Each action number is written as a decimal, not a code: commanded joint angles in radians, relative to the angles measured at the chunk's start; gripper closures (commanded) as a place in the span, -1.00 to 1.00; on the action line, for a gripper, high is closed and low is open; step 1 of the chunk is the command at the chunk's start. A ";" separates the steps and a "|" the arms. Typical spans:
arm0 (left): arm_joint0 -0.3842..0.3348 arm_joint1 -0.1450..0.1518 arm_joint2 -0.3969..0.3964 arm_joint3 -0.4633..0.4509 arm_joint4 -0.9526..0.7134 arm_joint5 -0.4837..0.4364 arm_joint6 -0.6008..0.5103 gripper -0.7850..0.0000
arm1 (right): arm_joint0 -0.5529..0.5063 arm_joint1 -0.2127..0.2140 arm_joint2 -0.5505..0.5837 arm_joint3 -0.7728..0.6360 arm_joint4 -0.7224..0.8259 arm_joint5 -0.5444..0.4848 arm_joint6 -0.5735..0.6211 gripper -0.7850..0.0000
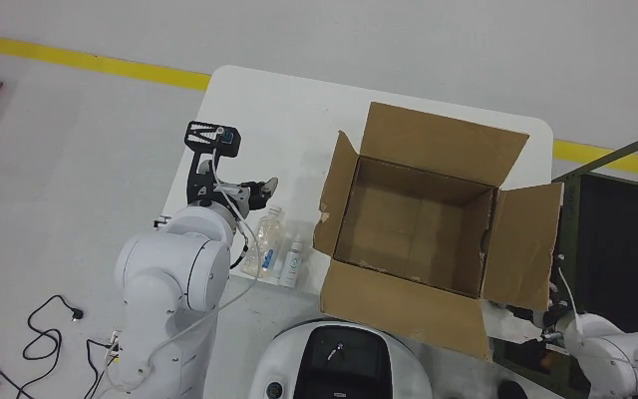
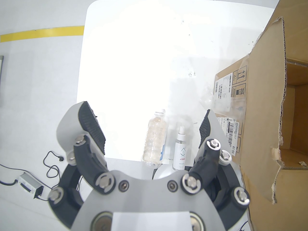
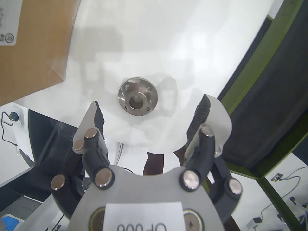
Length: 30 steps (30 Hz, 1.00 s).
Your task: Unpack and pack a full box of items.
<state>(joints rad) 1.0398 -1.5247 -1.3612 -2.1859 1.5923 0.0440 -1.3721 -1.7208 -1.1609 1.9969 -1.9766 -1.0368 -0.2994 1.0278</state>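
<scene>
An open cardboard box (image 1: 419, 224) (image 2: 264, 111) stands on the white table (image 1: 269, 120), its flaps spread and its inside bare. Beside its near-left corner lie a clear plastic bottle (image 1: 267, 239) (image 2: 155, 140) and a small white spray bottle (image 1: 293, 261) (image 2: 180, 151). My left gripper (image 1: 267, 190) (image 2: 146, 121) hangs open above the two bottles, holding nothing. A steel flange (image 3: 137, 99) rests on the table by the box's right side. My right gripper (image 3: 150, 112) is open just above the flange, fingers apart on either side without touching it.
A dark green frame (image 1: 598, 170) (image 3: 259, 78) borders the table on the right, close to the right arm. The table's far-left part (image 2: 134, 49) is bare. Cables and a power brick (image 2: 28, 185) lie on the floor at the left.
</scene>
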 commanded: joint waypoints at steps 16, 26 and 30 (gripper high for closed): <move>0.000 0.000 0.000 0.000 0.000 0.000 0.000 -1.00 | 0.014 -0.006 0.129 -0.019 0.162 0.004 -0.518 1.00; 0.000 0.000 0.000 0.000 0.000 0.000 0.000 -1.00 | 0.014 -0.006 0.129 -0.019 0.162 0.004 -0.518 1.00; 0.000 0.000 0.000 0.000 0.000 0.000 0.000 -1.00 | 0.024 -0.008 0.114 -0.001 0.183 0.030 -0.546 1.00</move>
<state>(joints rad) 1.0398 -1.5247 -1.3612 -2.1859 1.5923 0.0440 -1.3721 -1.7034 -1.1685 2.1179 -1.9871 -0.8649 -0.2836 0.4965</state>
